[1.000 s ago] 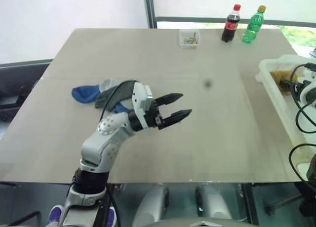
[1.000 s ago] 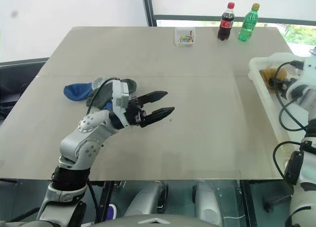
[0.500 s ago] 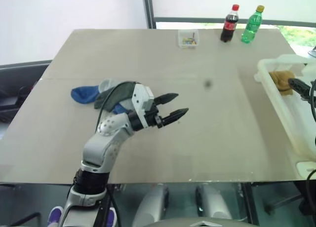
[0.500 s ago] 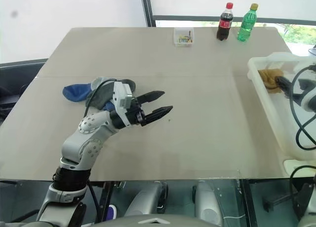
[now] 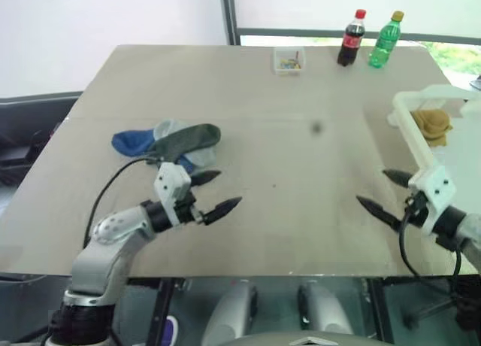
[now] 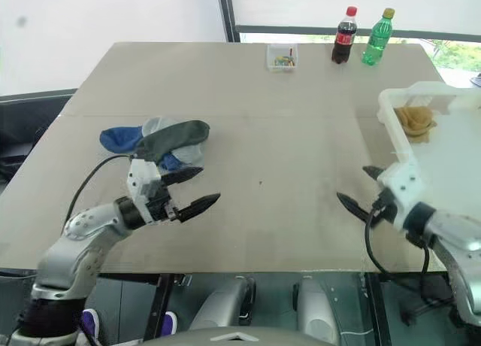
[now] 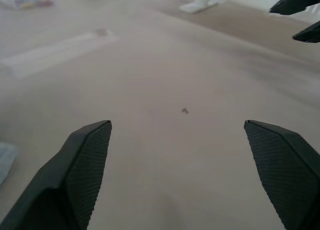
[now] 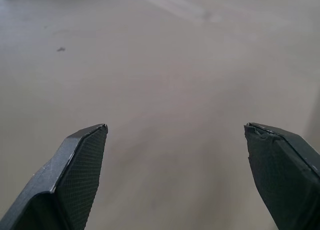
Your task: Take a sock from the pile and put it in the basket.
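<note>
Both grippers, left [image 5: 213,192] and right [image 5: 385,192], are wide open and hold nothing. One yellow sock [image 5: 434,124] lies in the basket [image 5: 412,99]. To grab the next, the left should turn back to the pile [image 5: 167,143] just beside it and pinch one sock

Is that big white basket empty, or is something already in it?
Not empty: a mustard-yellow sock lies inside the basket at its far end.
</note>
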`<state>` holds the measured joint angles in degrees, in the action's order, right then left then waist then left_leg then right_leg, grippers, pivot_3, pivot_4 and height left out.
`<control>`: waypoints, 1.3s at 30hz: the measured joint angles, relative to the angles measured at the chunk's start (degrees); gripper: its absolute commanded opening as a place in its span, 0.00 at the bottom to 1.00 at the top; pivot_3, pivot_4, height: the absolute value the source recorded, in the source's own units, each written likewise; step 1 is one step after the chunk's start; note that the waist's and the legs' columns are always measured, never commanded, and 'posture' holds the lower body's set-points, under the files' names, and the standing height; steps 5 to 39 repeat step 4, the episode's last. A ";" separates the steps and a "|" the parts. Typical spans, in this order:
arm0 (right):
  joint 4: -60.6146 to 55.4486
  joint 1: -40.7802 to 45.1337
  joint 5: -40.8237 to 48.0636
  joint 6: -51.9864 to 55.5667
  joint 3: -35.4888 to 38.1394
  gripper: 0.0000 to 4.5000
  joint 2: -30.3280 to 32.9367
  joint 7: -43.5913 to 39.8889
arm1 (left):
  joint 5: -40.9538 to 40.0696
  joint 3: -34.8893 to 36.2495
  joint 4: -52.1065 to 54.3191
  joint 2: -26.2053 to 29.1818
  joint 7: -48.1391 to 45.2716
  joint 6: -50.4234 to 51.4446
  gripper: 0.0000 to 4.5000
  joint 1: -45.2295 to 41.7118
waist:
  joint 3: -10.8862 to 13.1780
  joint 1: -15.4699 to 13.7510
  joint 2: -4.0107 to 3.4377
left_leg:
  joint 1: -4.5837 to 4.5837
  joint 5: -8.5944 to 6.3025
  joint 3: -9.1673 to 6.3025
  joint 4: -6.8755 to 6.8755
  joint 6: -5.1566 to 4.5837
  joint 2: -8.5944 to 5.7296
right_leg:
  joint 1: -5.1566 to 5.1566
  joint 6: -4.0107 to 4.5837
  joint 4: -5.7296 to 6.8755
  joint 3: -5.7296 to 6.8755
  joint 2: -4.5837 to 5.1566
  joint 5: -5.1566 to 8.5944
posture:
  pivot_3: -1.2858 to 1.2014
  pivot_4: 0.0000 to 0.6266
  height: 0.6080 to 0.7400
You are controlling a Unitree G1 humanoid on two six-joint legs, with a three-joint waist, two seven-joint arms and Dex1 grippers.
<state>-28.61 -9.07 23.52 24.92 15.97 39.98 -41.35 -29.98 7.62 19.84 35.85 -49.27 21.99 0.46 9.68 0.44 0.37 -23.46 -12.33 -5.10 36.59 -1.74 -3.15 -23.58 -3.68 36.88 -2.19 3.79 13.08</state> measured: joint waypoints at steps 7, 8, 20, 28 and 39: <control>-0.08 -1.82 -0.01 -2.04 0.67 1.00 0.02 -1.01 | -1.18 1.91 2.73 0.85 0.47 0.72 0.99 2.86 | -0.02 0.04 0.06 | 0.05 0.00 0.03 0.01 0.00 0.02 | 0.04 0.14 0.00 -0.05 0.21 0.08 | 0.52 0.24 1.00; -0.08 -1.82 -0.01 -2.04 0.67 1.00 0.02 -1.01 | -1.18 1.91 2.73 0.85 0.47 0.72 0.99 2.86 | -0.02 0.04 0.06 | 0.05 0.00 0.03 0.01 0.00 0.02 | 0.04 0.14 0.00 -0.05 0.21 0.08 | 0.52 0.24 1.00; -0.08 -1.82 -0.01 -2.04 0.67 1.00 0.02 -1.01 | -1.18 1.91 2.73 0.85 0.47 0.72 0.99 2.86 | -0.02 0.04 0.06 | 0.05 0.00 0.03 0.01 0.00 0.02 | 0.04 0.14 0.00 -0.05 0.21 0.08 | 0.52 0.24 1.00; -0.08 -1.82 -0.01 -2.04 0.67 1.00 0.02 -1.01 | -1.18 1.91 2.73 0.85 0.47 0.72 0.99 2.86 | -0.02 0.04 0.06 | 0.05 0.00 0.03 0.01 0.00 0.02 | 0.04 0.14 0.00 -0.05 0.21 0.08 | 0.52 0.24 1.00; -0.08 -1.82 -0.01 -2.04 0.67 1.00 0.02 -1.01 | -1.18 1.91 2.73 0.85 0.47 0.72 0.99 2.86 | -0.02 0.04 0.06 | 0.05 0.00 0.03 0.01 0.00 0.02 | 0.04 0.14 0.00 -0.05 0.21 0.08 | 0.52 0.24 1.00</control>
